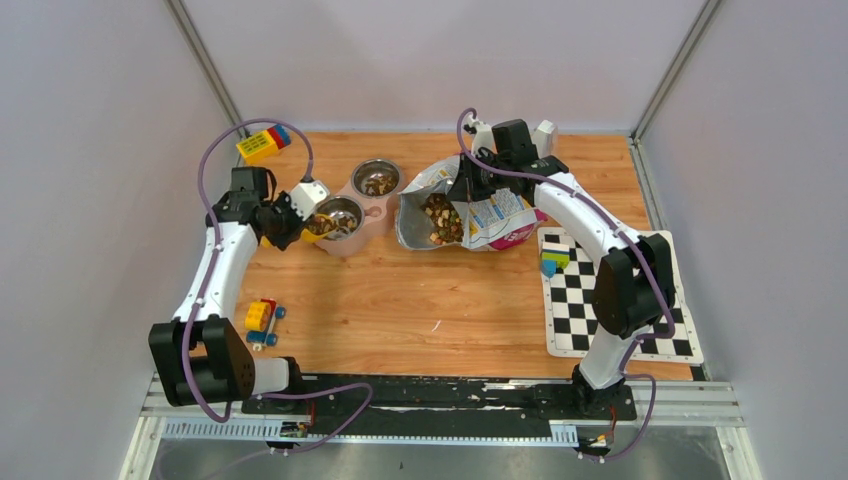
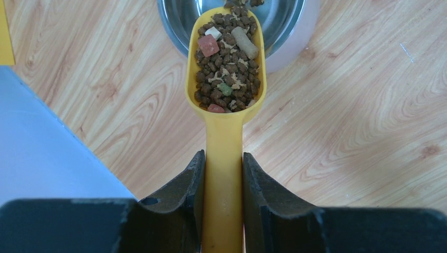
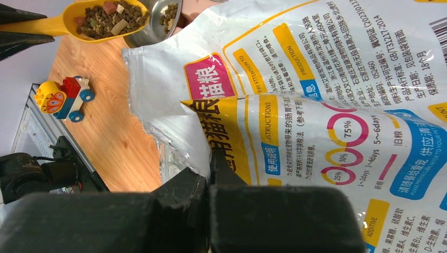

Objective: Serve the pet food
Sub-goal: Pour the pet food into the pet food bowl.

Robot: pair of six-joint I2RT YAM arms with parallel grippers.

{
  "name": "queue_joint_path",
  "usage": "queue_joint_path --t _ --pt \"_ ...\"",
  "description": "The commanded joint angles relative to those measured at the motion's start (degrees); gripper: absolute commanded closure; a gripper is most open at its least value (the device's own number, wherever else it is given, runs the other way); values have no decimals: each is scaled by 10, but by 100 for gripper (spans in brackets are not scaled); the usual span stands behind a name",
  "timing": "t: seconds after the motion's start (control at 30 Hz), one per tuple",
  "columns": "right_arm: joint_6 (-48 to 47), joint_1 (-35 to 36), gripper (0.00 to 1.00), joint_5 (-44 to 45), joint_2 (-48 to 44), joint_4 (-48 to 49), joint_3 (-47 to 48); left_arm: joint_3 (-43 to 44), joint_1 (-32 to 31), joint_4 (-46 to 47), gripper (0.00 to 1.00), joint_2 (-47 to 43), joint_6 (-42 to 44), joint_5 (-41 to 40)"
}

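Pale walls enclose a wooden worktop [image 1: 400, 310]. At its far side an opened yellow-and-white bag [image 3: 327, 79] is laid flat, printed with "PRODUCTION", "75%" and "5~6days" among Chinese characters. Its torn edge is pinched by the closed right gripper [image 3: 210, 169]. Left of it a pink double bowl [image 1: 375, 212] is set. A yellow scoop [image 2: 223, 132] is clamped by its handle in the left gripper [image 2: 223, 176], its tip held over one steel bowl's rim. The scoop is heaped with pet food [image 2: 226, 74]; more is seen in both bowls and the bag's mouth.
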Motion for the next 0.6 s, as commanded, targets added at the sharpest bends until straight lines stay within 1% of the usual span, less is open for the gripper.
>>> queue_joint_path --t 0.0,0.47,0.5,0.57 --pt "-5 1 100 -5 -37 0 6 33 -9 -2 100 2 6 -9" --pt "-10 5 100 -2 -38 0 4 61 -42 -24 100 17 18 -70" --pt "-10 6 100 -2 -38 0 5 63 -57 -26 100 19 19 -79" --pt "-10 6 100 -1 -37 0 4 66 -68 -28 100 21 22 -94"
